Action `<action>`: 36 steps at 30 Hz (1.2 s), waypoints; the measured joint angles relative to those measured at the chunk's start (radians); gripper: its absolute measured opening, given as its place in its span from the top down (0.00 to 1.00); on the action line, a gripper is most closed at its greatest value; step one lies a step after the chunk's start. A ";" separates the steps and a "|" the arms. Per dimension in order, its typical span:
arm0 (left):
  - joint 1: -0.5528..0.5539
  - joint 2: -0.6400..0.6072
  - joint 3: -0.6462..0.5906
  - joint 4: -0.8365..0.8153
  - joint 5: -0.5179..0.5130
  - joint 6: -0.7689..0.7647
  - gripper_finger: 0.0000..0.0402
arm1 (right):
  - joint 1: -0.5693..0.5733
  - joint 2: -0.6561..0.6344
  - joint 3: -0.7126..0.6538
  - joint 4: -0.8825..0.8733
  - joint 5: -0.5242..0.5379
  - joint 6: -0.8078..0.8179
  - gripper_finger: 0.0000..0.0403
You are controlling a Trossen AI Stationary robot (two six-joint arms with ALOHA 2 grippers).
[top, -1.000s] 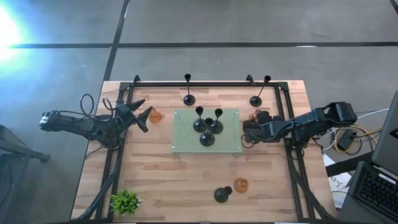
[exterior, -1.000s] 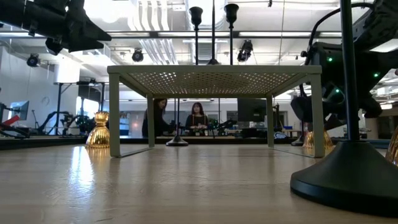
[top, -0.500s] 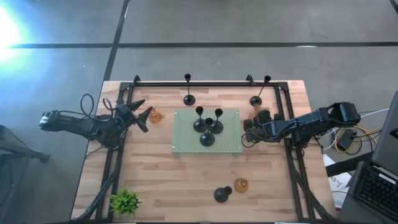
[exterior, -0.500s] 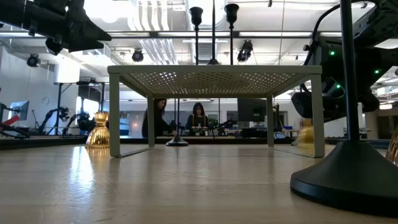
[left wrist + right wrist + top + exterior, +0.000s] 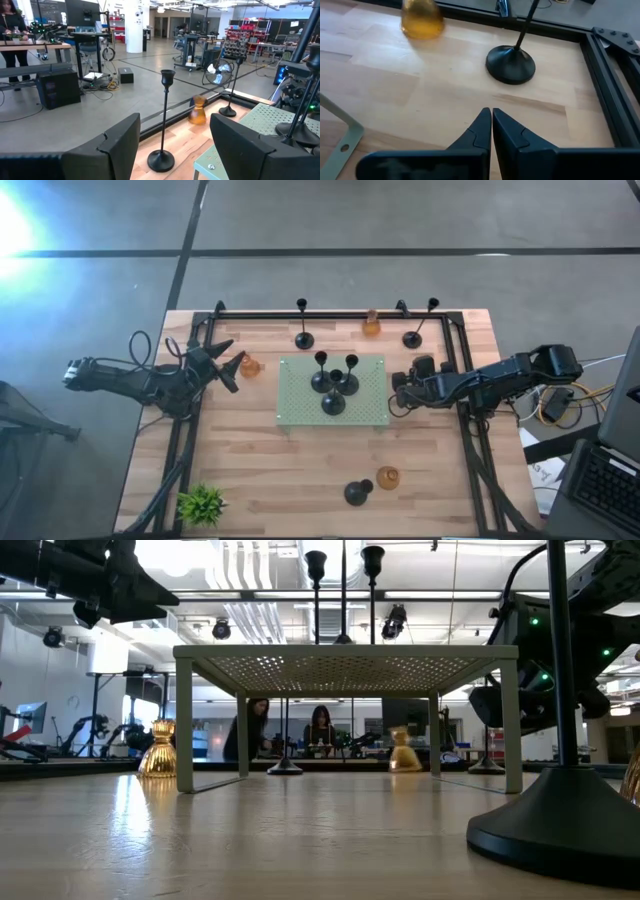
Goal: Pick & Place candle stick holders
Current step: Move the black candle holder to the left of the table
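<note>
At the right edge of the pale green perforated metal stand [image 5: 300, 408], the right end effector [image 5: 396, 394] is hovering just above the wooden worktop [image 5: 300, 465] with its fingers pressed together and gripping nothing. The nearest squat amber glass candle stick holder [image 5: 371, 323] is sitting well apart from it, against the black rail at the worktop's far edge, between two black thin-stemmed holders; the nearer of these, the tall black holder with the round domed base [image 5: 510, 62], is standing just ahead of the shut fingertips.

To do the pick well, I judge the right arm is needing to spread its fingers fully first, come in low and level so they straddle the amber glass body, and close only once it is centred, since round smooth glass is likely to squirt out of a glancing pinch.

The left end effector [image 5: 232, 365] is waiting partly open beside another amber glass holder [image 5: 250, 366] left of the stand.

Whether the far amber holder is standing upright or tipping, I cannot tell; it is blurred in my view
</note>
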 joint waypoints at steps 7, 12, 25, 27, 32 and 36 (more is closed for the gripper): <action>0.000 0.000 0.000 0.000 0.000 0.000 0.39 | 0.000 0.000 0.000 0.001 -0.016 0.000 0.98; -0.001 0.000 0.000 0.000 0.000 0.000 0.39 | 0.000 0.000 0.000 0.001 -0.051 -0.021 0.98; -0.001 0.000 0.000 0.000 0.000 0.002 0.39 | 0.000 -0.117 0.000 0.044 -0.013 -0.187 0.98; -0.001 0.000 0.000 0.000 0.000 0.002 0.39 | 0.000 -0.155 -0.001 0.075 0.000 -0.243 0.98; -0.001 0.001 0.000 0.000 0.000 0.002 0.39 | 0.000 -0.247 -0.014 0.177 0.006 -0.410 0.98; -0.001 0.001 0.000 0.001 0.000 0.002 0.39 | -0.001 -0.316 -0.025 0.230 0.004 -0.505 0.98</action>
